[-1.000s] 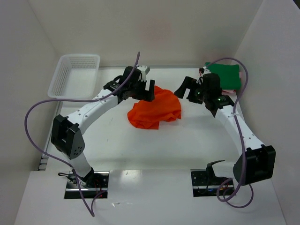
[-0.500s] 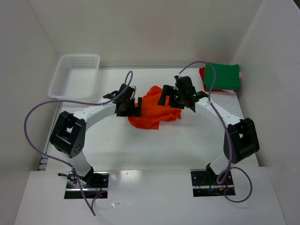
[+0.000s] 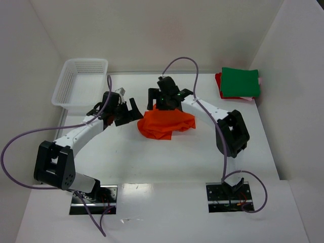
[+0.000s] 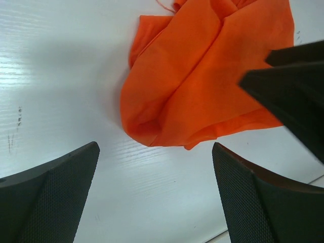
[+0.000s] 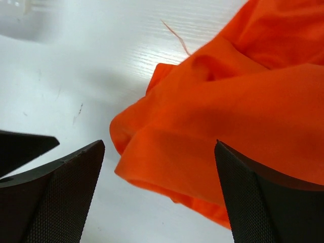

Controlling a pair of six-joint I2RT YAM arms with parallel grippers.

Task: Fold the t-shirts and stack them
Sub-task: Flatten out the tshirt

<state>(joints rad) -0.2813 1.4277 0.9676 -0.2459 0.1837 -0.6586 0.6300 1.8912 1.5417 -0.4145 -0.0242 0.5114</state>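
White worktop point(image 3: 167, 162): one crumpled bright orange cloth t-shirt point(image 3: 167, 123) at its middle.
Left gripper point(image 4: 154, 152) and right gripper point(image 5: 159, 147) both gape wide, holding nothing.

Top view: right gripper point(image 3: 163, 103) covers far edge of orange t-shirt point(image 3: 167, 124). In far right stack, green t-shirt point(image 3: 240, 82) hides nearly all of red t-shirt point(image 3: 218, 81) and pale pink t-shirt point(image 3: 251, 98); only slivers show.
Left wrist view: orange cloth cut off at picture's upper edge; one side behind dark shape point(image 4: 296, 96), probably right gripper.
Right wrist view: cloth runs off two picture edges. Blurred pale patch point(image 5: 20, 10) in corner, unidentifiable.
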